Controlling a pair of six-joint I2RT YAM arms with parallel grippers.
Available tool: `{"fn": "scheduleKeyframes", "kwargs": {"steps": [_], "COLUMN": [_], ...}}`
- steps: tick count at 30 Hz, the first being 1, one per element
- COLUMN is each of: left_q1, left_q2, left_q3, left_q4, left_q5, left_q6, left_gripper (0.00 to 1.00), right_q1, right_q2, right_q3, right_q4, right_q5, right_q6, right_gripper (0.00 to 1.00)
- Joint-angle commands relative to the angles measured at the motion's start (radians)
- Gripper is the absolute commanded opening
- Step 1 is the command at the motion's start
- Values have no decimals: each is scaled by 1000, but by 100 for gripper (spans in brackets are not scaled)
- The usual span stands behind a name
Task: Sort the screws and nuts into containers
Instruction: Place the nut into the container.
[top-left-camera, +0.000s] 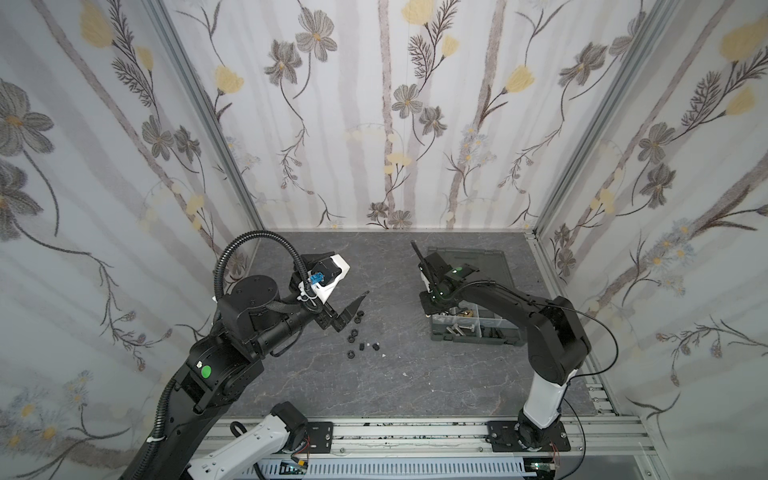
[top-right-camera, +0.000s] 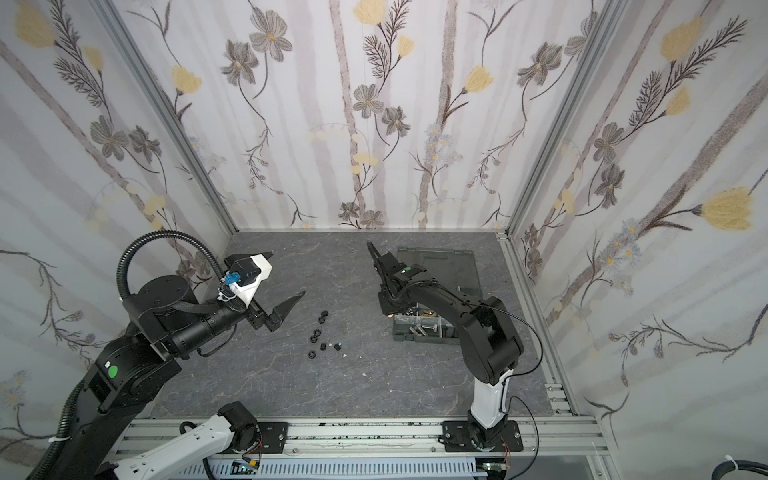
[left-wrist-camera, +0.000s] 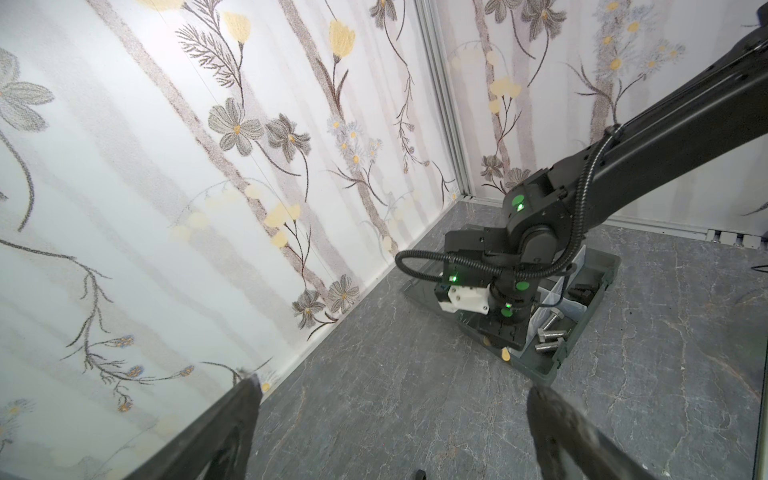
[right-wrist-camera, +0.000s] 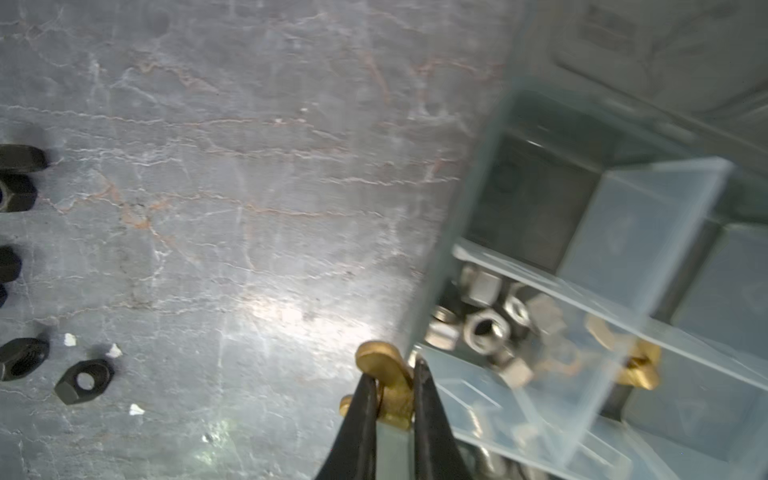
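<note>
Hovering with jaws spread wide and empty, the left gripper (left-wrist-camera: 392, 390) has loose black nuts (top-left-camera: 353, 332) on the table (top-left-camera: 415, 374) just beneath and ahead of its tips. The right gripper (right-wrist-camera: 394, 376) is pinched nearly closed on a brass wing nut (right-wrist-camera: 376, 353), clamped across its hub, right at the box (top-left-camera: 469, 341) wall, silver nuts (right-wrist-camera: 484, 328) just past the tips. Small, hard, slick metal: probably light but prone to twist out, so hold the hub, not a wing

A brass-gold sheen is shown by the wing nut (right-wrist-camera: 388, 374), bright steel by the boxed nuts (right-wrist-camera: 484, 328) — matt black by the loose nuts (right-wrist-camera: 85, 380), clear smooth plastic by the dividers (right-wrist-camera: 640, 232).
</note>
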Motion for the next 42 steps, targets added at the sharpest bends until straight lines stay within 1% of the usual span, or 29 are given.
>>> {"fn": "scheduleKeyframes", "kwargs": {"steps": [1, 4, 10, 17, 27, 30, 35, 37, 39, 41, 42], "left_q1": [1, 1, 0, 1, 0, 2, 1, 1, 0, 0, 0], "left_q2": [2, 4, 10, 17, 28, 32, 37, 38, 38, 36, 36], "left_q3": [-5, -2, 10, 15, 33, 34, 32, 33, 35, 33, 34], "left_q4": [31, 32, 23, 18, 5, 4, 14, 14, 14, 16, 15], "left_q5": [5, 8, 10, 12, 9, 9, 15, 15, 15, 16, 16], "left_q6": [9, 7, 8, 5, 5, 5, 9, 11, 11, 11, 10], "left_gripper": [100, 100, 100, 100, 100, 100, 100, 100, 100, 100, 100], "right_q1": [-72, -133, -225, -271, -269, -264, -249, -242, -224, -180, -143], "right_q2": [-66, -117, -147, -122, -61, -62, -68, -72, -80, -89, -90], "right_q3": [-65, -124, -180, -168, -156, -160, -163, -150, -124, -83, -58], "right_q4": [-11, 10, 34, 54, 80, 76, 69, 58, 41, 21, 12], "right_q5": [31, 51, 70, 63, 39, 42, 66, 75, 97, 124, 141], "right_q6": [-20, -41, -82, -117, -124, -125, -128, -130, -132, -145, -163], "right_gripper": [13, 14, 14, 14, 15, 19, 31, 32, 32, 32, 33]}}
